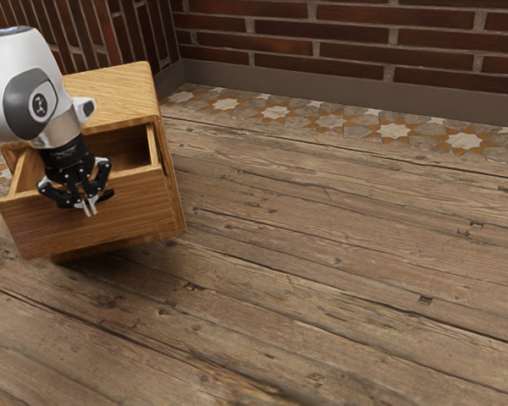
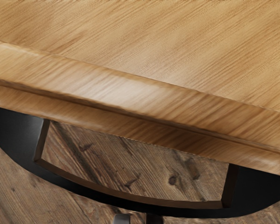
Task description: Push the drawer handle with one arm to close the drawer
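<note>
The drawer [image 1: 140, 207] stands partly out of the wooden cabinet [image 1: 123, 91], its inside showing behind the front panel. My gripper [image 1: 90, 205] points down in front of that panel, fingertips close together and shut. A dark piece of the handle [image 1: 107, 194] shows beside the fingers. In the wrist view, the black curved handle [image 2: 130, 200] juts from the wooden drawer front [image 2: 144, 129]. Parts of my gripper [image 2: 138, 219] appear at the lower edge, just outside the handle's curve. Whether they touch it, I cannot tell.
Weathered planks [image 1: 322, 254] make up the floor around the cabinet. A patterned tile strip [image 1: 389, 131] runs along the brick wall [image 1: 347, 34] at the back.
</note>
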Motion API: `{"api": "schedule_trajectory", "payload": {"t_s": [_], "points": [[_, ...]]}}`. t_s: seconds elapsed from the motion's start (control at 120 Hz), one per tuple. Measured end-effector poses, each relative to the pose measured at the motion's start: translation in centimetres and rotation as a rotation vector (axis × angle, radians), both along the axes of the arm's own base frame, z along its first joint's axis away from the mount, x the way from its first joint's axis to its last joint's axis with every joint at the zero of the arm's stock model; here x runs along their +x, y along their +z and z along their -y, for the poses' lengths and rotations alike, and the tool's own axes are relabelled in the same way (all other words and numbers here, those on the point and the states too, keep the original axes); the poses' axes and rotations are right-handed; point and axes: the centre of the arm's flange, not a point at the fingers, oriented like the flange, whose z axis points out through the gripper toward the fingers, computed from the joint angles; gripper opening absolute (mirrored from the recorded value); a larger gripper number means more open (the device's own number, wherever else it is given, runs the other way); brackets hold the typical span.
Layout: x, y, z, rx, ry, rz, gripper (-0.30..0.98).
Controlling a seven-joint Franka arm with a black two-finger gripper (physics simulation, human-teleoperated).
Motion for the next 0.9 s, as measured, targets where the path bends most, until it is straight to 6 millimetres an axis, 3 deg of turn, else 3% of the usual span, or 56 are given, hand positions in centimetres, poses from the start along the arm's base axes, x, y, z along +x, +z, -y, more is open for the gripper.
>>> {"api": "schedule_trajectory", "payload": {"t_s": [0.3, 0.542, 0.9], "points": [[2.8, 0.7, -3.6, 0.023, -0.019, 0.028, -0.05], [5.4, 0.1, -6.9, 0.031, -0.047, 0.04, -0.05], [8.0, -0.7, -9.8, 0.083, -0.083, 0.09, -0.04]]}}
